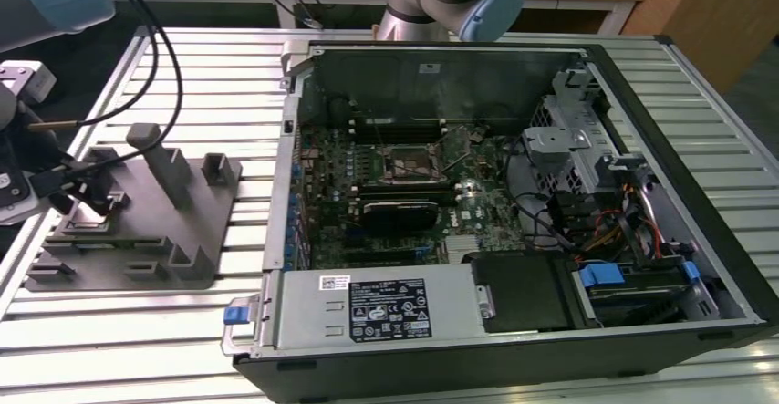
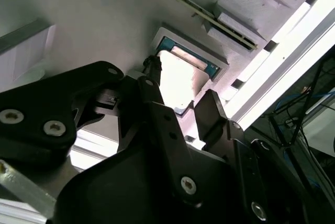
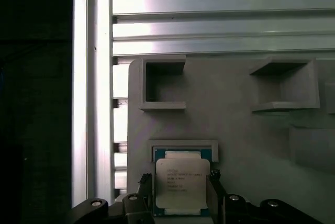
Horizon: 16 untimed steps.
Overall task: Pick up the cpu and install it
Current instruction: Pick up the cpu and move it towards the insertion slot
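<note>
Claw (image 3: 181, 191) is down over the grey tray (image 3: 241, 124), at the exterior view's left on the tabletop (image 1: 159, 349), well apart from the socket (image 1: 406, 164) in the open PC case. The cpu (image 3: 182, 179) lies flat in its tray pocket (image 3: 183, 144), metal top up, and the claw sits astride it on two opposite edges. I can't tell from either wrist view whether it's clamped on the chip or just beside it; the margin on both sides looks close to nil.

I'd judge the step in hand to be the grasp. To do it well:
- Keep the claw square to the chip. In the first wrist view the edges look parallel to it; a skewed grip would tilt the chip against the pocket walls.
- Take contact on the side edges only, low enough to catch the green board and not just the lid.
- Use light, even force. The part is thin and rigid, so it can pop out or cock if pinched off-centre.
- The pocket rim is tight around the chip, so any sideways drag risks jamming it. Motion should be vertical only.
</note>
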Motion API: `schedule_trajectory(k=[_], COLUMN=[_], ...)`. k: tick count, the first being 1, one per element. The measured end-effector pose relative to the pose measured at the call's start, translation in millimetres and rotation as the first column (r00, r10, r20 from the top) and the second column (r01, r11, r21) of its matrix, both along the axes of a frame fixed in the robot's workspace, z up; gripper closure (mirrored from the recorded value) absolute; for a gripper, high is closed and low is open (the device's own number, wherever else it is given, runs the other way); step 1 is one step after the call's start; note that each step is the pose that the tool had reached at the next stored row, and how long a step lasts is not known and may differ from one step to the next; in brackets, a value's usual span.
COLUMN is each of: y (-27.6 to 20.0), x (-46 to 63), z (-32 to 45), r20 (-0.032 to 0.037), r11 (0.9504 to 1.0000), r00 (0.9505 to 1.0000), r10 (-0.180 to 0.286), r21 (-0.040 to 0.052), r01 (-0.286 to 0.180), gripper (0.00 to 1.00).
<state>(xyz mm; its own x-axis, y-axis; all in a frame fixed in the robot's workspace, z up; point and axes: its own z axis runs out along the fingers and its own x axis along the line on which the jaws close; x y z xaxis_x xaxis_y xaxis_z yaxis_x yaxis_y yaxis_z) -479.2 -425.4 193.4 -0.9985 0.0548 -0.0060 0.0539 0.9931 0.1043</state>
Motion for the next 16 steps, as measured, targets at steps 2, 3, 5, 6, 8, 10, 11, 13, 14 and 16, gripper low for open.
schedule_trajectory(k=[2,3,5,6,8,10,11,13,14,16], y=[0.0,0.0,0.0,0.1,0.0,0.0,0.0,0.1,0.0,0.0], x=[0.0,0.0,0.1,0.2,0.7,1.4,1.8,2.5,2.5,2.6], z=[-1.3,-2.0,-3.2,-3.5,-3.9,-3.9,-4.0,-4.2,-4.2,-4.7], r20=[0.0,0.0,0.0,-0.0001,-0.0001,-0.0001,0.0,0.0001,-0.0001,-0.0002], r11=[1.0,1.0,1.0,1.0,1.0,1.0,1.0,1.0,1.0,1.0], r00=[1.0,1.0,1.0,1.0,1.0,1.0,1.0,1.0,1.0,1.0], r10=[0.0,0.0,0.0,0.0,0.0,0.0,0.0,0.0,0.0,0.0], r21=[0.0,0.0,0.0,-0.0001,0.0,-0.0001,0.0,0.0,-0.0001,-0.0002], r01=[0.0,0.0,0.0,0.0,0.0,0.0,0.0,0.0,0.0,0.0], gripper=[0.47,0.47,0.47,0.47,0.47,0.47,0.47,0.47,0.47,0.47])
